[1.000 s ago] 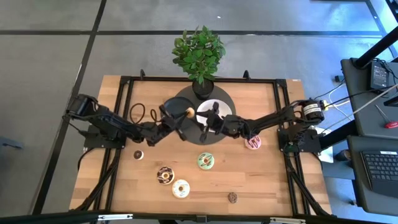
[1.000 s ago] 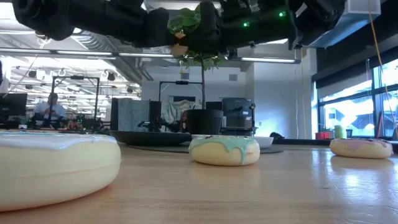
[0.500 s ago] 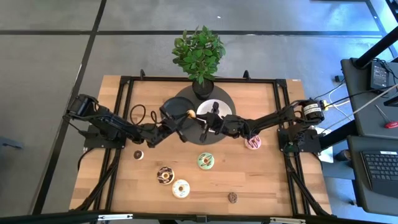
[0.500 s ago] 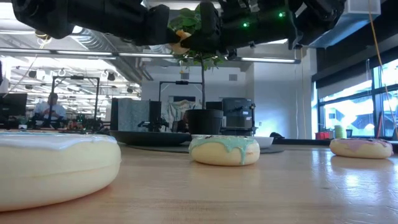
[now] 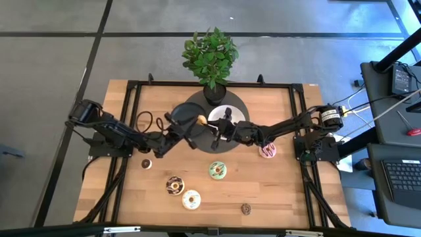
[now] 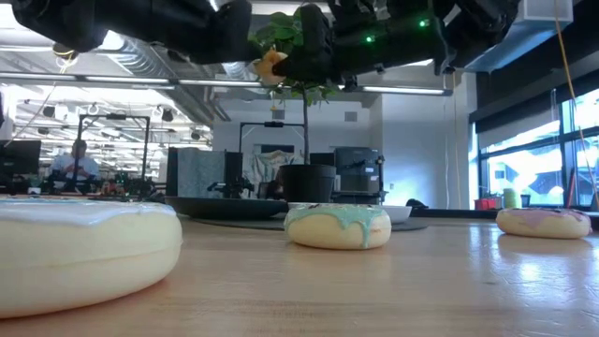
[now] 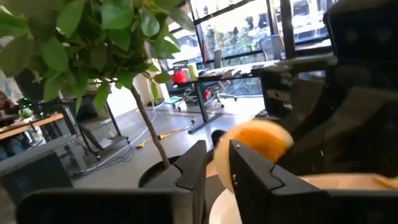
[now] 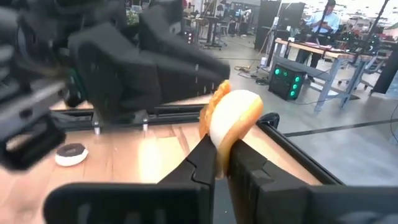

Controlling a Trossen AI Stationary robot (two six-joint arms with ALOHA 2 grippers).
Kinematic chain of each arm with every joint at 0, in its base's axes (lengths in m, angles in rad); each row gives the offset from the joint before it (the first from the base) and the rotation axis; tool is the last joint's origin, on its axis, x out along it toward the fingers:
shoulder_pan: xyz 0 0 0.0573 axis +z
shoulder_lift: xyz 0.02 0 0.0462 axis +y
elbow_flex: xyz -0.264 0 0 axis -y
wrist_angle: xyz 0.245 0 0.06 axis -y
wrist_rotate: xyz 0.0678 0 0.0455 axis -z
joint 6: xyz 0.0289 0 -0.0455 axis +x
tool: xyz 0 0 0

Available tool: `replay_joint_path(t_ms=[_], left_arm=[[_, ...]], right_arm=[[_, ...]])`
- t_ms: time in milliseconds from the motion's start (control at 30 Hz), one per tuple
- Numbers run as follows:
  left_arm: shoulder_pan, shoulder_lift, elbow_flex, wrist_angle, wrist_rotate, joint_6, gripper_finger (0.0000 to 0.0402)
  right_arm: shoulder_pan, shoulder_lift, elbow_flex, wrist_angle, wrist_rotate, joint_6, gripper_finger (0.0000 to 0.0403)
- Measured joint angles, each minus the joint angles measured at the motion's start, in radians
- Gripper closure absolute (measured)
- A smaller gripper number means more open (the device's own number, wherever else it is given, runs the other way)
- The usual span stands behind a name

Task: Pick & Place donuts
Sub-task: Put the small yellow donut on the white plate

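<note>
A small orange-and-cream donut [image 8: 231,118] hangs in the air over the black plate [image 5: 191,105], with my right gripper [image 8: 219,149] shut on it. My left gripper [image 7: 216,158] stands just left of the donut [image 6: 271,65], its fingers a little open and clear of it. The white plate [image 5: 231,118] lies on the round dark grey mat's right part, beside the black plate. On the wood lie a green donut [image 5: 218,170], a chocolate one [image 5: 175,185], a cream one [image 5: 191,199], a pink one [image 5: 268,151] and two tiny brown ones [image 5: 146,163], [image 5: 245,209]. My right gripper pinches the small orange donut's rim [image 8: 221,138] between its two fingers. The fingers reach in about level from the table's right. The donut stands on edge past the fingertips, lifted clear above the plates.
A potted plant [image 5: 210,56] stands at the far edge behind the plates, its pot [image 5: 214,92] against the black plate. Black frame rails [image 5: 131,118] run along the table's left and right sides. People sit at desks in the room beyond.
My left gripper has drawn back a little toward the table's left and come off the orange donut, which now shows uncovered between the two grippers in the low view. The donut has stayed aloft in my right gripper.
</note>
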Motion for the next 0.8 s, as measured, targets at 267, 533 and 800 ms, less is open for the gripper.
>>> replay_joint_path(t_ms=[267,533,800], left_arm=[[-0.054,-0.081,0.000,-0.006,-0.277,0.003,0.0293],[-0.104,-0.119,0.000,-0.008,-0.340,0.043,0.0286],[-0.110,-0.125,0.000,-0.008,-0.348,0.043,0.0292]], right_arm=[[-0.043,-0.156,0.000,-0.433,-0.124,0.168,0.0378],[-0.243,-0.264,-0.006,-0.850,-0.536,0.366,0.0378],[-0.372,-0.191,-0.068,-0.768,-0.764,0.404,0.0378]])
